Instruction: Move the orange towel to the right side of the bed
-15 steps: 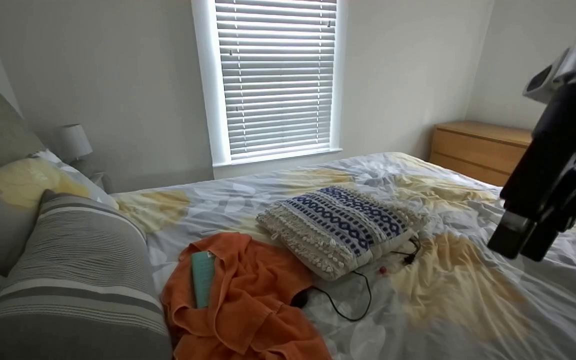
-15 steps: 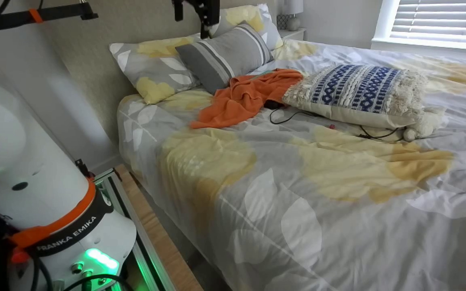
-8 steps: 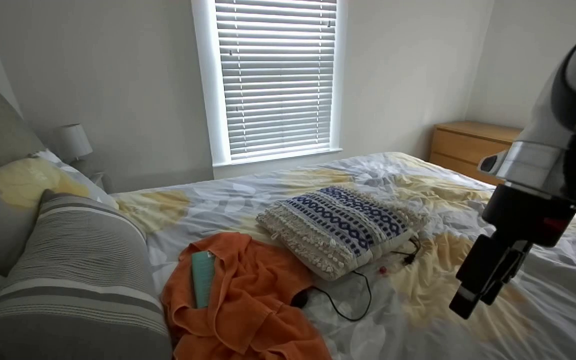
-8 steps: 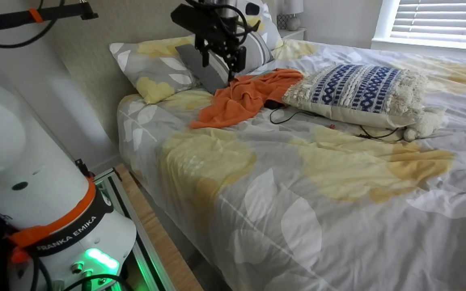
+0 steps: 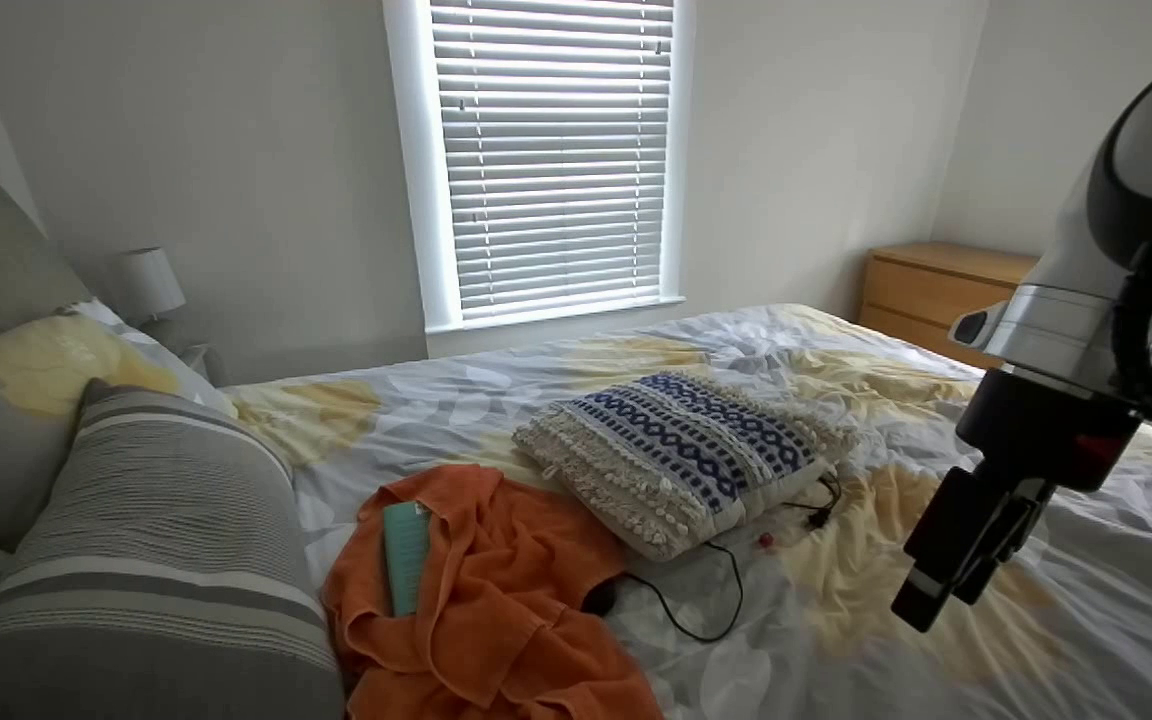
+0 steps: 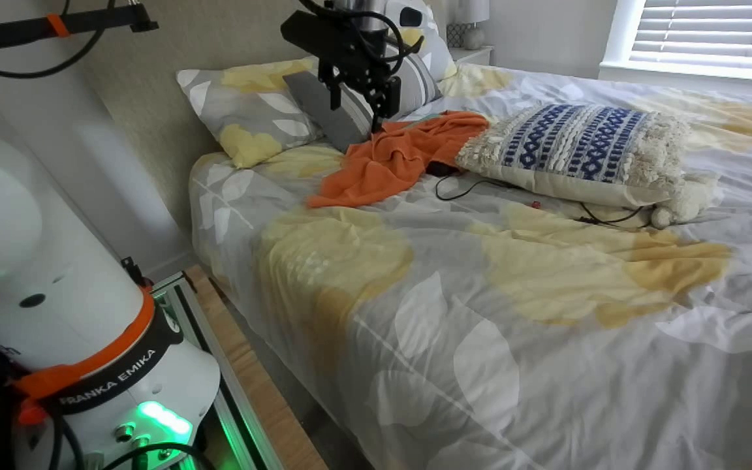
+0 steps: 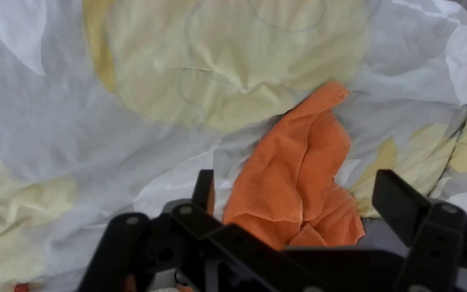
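The crumpled orange towel (image 5: 506, 600) lies on the bed (image 5: 916, 640) between the grey striped pillow and the patterned cushion. It shows in both exterior views (image 6: 392, 163), one end trailing toward the robot's side. A teal object (image 5: 405, 558) lies partly under a towel fold. My gripper (image 6: 355, 116) is in the air above the bed near the towel. In the wrist view the gripper (image 7: 294, 178) is open, its black fingers (image 7: 399, 207) wide apart, and the towel (image 7: 298, 162) shows below between them, apart from them. The gripper's base hides part of the towel.
A fringed blue-and-white cushion (image 6: 572, 147) lies beside the towel. A black cable (image 5: 726, 620) and a small red item (image 5: 765, 541) lie by it. A grey striped pillow (image 5: 166, 560) lies against the headboard side. The robot's base (image 6: 115, 365) stands beside the bed.
My gripper has come down and moved leftward in an exterior view, lowering toward the towel's area. In the last half second it has shifted only slightly. The towel has not moved.
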Robot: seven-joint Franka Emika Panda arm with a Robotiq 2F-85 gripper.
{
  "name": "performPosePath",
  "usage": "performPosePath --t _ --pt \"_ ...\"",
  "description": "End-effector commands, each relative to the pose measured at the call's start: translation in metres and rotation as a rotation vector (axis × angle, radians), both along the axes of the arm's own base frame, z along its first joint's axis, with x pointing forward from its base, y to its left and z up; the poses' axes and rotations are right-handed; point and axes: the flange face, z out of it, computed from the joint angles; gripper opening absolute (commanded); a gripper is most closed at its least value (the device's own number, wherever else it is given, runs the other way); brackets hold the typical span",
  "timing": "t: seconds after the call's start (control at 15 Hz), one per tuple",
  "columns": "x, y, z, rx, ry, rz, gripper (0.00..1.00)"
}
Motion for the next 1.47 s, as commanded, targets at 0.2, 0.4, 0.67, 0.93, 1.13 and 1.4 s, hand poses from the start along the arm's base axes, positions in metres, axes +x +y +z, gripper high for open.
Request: performPosePath --t 0.2,0.4,0.67,0.93,1.13,1.4 --pt "0.010 0.006 -0.015 0.001 0.008 0.010 1.00" --pt "0.028 0.009 -0.047 0.023 0.025 0.046 1.00" --pt "0.064 0.011 -0.104 0.058 -0.075 0.068 1.00" --pt "0.101 0.037 -0.139 0.161 -0.145 0.078 1.00" --pt "0.127 0.063 -0.159 0.208 -0.170 0.125 1.00" --pt "0.154 0.096 -0.178 0.260 -0.179 0.169 1.00"
